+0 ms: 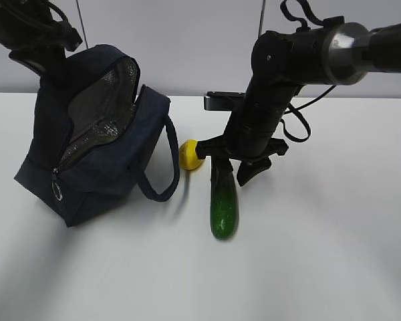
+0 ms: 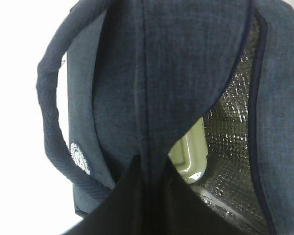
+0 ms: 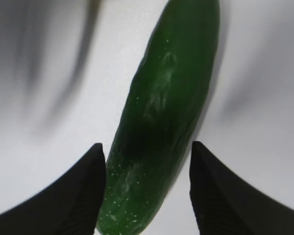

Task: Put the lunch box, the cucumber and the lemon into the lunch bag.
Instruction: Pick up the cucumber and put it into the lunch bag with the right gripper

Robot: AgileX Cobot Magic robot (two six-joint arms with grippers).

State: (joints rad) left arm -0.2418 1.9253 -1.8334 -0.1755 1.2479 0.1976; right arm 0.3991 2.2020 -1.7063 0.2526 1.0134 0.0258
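Setting: plain white bench in front of a pale grey wall, seen at a slant from the front.
Lunch bag: the navy lunch bag stands at the left of the exterior view, its zipper undone and its flap held up so the silver lining shows.
Lunch box: already inside; the left wrist view shows the sage-green lid of the lunch box against the foil lining, low in the middle of the frame.
Lemon: the lemon lies on the bench, just right of the bag's handle loop and beside the cucumber's far end.
Cucumber: the cucumber lies flat at the centre of the exterior view.
Long axis: runs from lower frame to upper frame, one end toward the camera, the other under the right arm, leaning slightly.
Right claw: the right claw straddles the cucumber, part open, jaws on either side with gaps showing, so no hold yet.
Left claw: the left claw is closed on the bag's fabric flap, keeping the mouth open.
Progress: 1 of 3 things packed; cucumber and lemon remain.
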